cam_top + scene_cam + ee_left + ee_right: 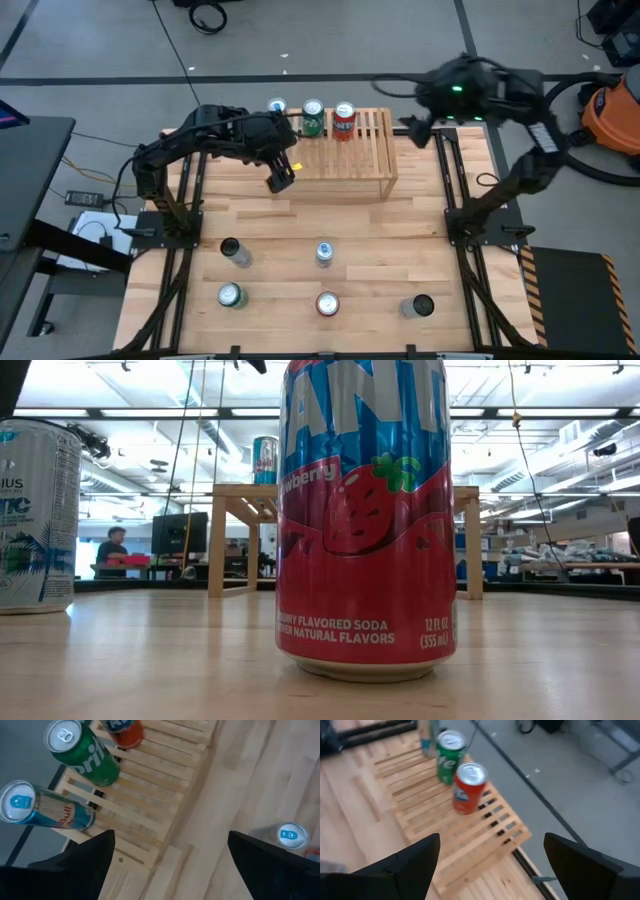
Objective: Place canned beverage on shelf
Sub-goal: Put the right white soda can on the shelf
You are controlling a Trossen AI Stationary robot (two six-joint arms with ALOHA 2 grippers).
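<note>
The light wood shelf stands at the table's far middle. Three cans stand upright on its far slats: a slim blue one, a green one and a red one. My left gripper hangs open over the shelf's near left corner, nothing between its fingers; its wrist view shows the blue can and the green can on the slats. My right gripper is open in the air just off the shelf's right end, looking down on the red can and the green can.
Several more cans stand on the near half of the table: a dark one, a silver-blue one, a green-topped one, a red strawberry soda and another dark one. The shelf's right part is bare.
</note>
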